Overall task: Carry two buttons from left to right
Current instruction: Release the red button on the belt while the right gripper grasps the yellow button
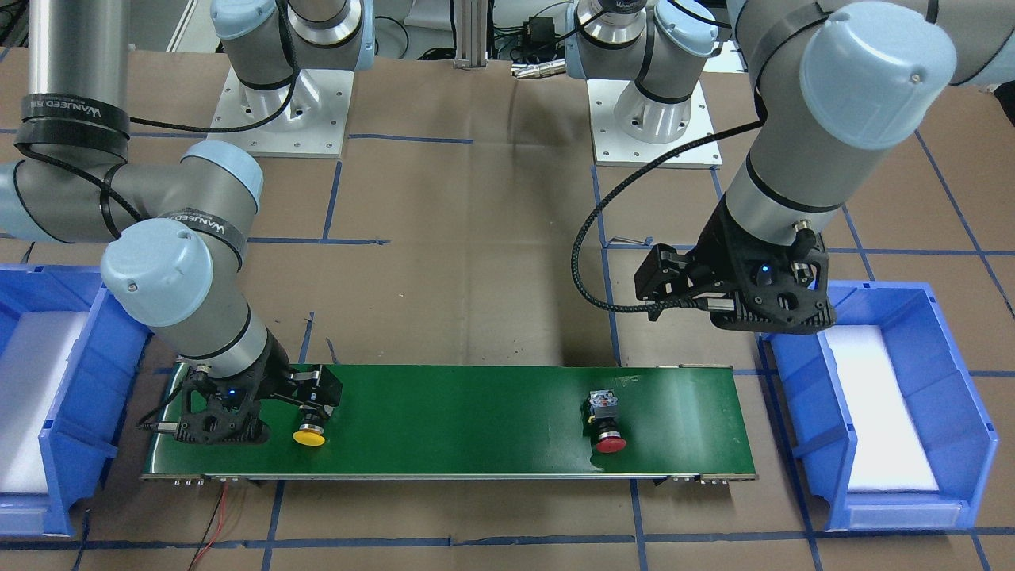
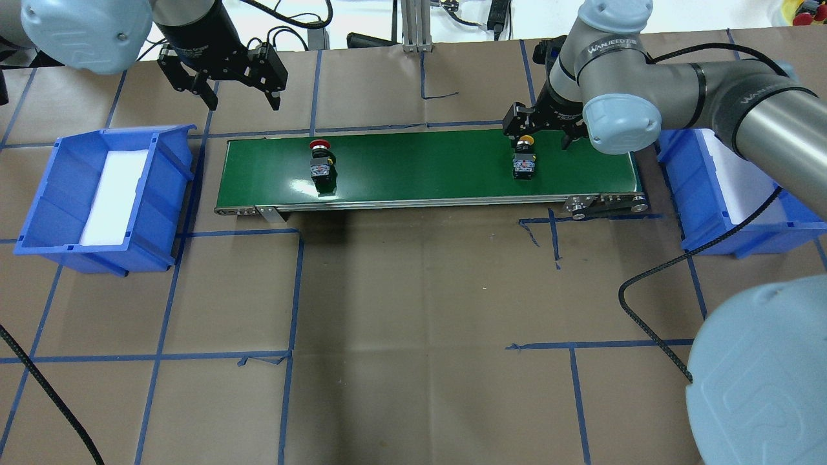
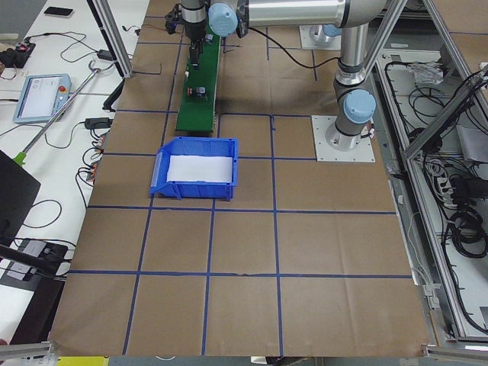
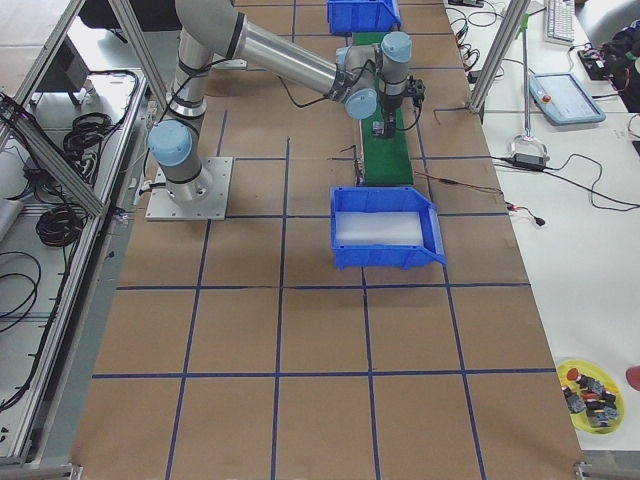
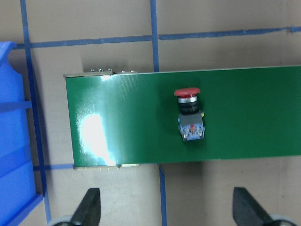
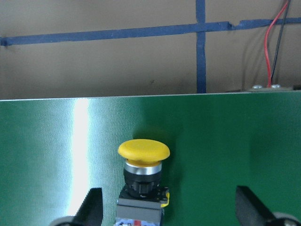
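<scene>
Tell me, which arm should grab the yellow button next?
Right. The right claw sits open, low over the yellow button, a finger on each side. The left claw hangs higher, at the other end of the conveyor belt, by the red button.

Light: bright, even, from above.
Glare: white patch on green belt [image 5: 141, 122], left of centre in left wrist view; pale streak in right wrist view.
Shadows: soft, under near belt edge in overhead view.
Focus: blurred fingertips [image 5: 89, 209] along bottom of wrist views.
Exposure: blown-out white strip, top of overhead view.
</scene>
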